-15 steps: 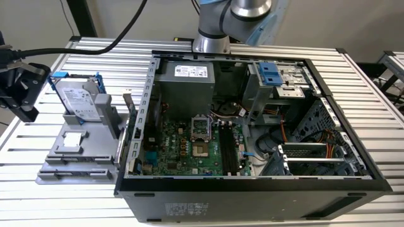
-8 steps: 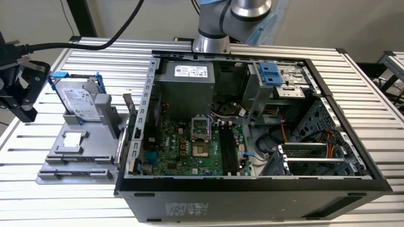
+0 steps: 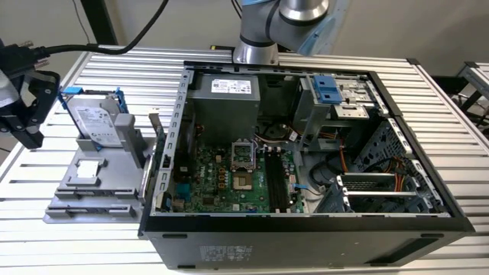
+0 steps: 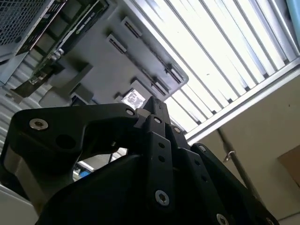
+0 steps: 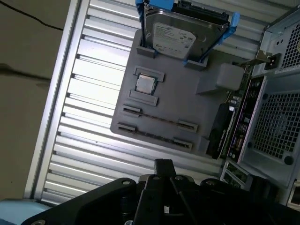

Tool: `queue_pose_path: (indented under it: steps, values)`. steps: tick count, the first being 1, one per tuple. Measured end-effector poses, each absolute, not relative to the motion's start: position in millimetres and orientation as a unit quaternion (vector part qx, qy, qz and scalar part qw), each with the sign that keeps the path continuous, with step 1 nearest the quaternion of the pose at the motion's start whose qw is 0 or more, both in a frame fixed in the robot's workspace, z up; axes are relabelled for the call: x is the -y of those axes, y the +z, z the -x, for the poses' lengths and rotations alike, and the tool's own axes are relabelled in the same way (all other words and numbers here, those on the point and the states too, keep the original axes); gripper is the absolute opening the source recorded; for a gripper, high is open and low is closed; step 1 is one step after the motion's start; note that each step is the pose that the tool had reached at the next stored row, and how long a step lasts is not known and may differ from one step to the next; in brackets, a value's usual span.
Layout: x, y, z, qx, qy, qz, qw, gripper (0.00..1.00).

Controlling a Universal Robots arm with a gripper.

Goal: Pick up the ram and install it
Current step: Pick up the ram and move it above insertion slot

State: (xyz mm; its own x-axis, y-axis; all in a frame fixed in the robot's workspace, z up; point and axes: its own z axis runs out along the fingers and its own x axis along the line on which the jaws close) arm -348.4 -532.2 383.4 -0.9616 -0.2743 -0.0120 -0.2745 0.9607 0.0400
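Now, my gripper: my gripper [image 3: 31,140] hangs over the slatted table [image 3: 450,114], on the outer side of the grey fixture [image 3: 95,192], and touches nothing that I can see
Grip: it is together; both wrist views look at it from behind, along its black links
Ram: as far as I can make out, the ram [image 5: 157,118] is the thin dark strip standing on edge between two clips [image 5: 131,111] on the fixture, apart from my gripper; in the exterior view I cannot pick it out
Hard drive: the silver hard drive [image 3: 95,120] in its blue frame leans upright at one end of the fixture, and in the exterior view it is the thing closest to my gripper, near but apart
Chip: a small square chip [image 3: 88,168] lies flat in a recess of the fixture, between the hard drive and the ram's clips
Black card: a black card [image 5: 218,136] stands on edge on the side of the fixture away from my gripper, just beside the case
Case: the open computer case [image 3: 306,240] lies beyond the fixture from my gripper, well apart from it
Motherboard: the green motherboard [image 3: 221,183] lies on the floor of the case, with the long black slots [image 3: 276,183] running side by side on it
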Motion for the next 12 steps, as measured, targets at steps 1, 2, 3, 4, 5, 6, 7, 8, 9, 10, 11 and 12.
queue_pose_path:
  steps: [1,2,3,4,5,6,7,8,9,10,11,12]
  values:
    - [532.2,383.4,348.4,-0.989,0.021,0.146,0.003,0.00]
    - [532.2,383.4,348.4,-0.988,0.021,0.152,0.003,0.00]
    - [532.2,383.4,348.4,-0.987,0.021,0.159,0.003,0.00]
    - [532.2,383.4,348.4,-0.986,0.021,0.165,0.003,0.00]
    - [532.2,383.4,348.4,-0.985,0.021,0.172,0.002,0.00]
    - [532.2,383.4,348.4,-0.984,0.021,0.179,0.002,0.00]
    - [532.2,383.4,348.4,-0.982,0.021,0.186,0.002,0.00]
    - [532.2,383.4,348.4,-0.981,0.021,0.194,0.002,0.00]
    - [532.2,383.4,348.4,-0.979,0.021,0.201,0.002,0.00]
    - [532.2,383.4,348.4,-0.978,0.021,0.209,0.002,0.00]
    - [532.2,383.4,348.4,-0.976,0.021,0.218,0.002,0.00]
    - [532.2,383.4,348.4,-0.974,0.021,0.227,0.001,0.00]
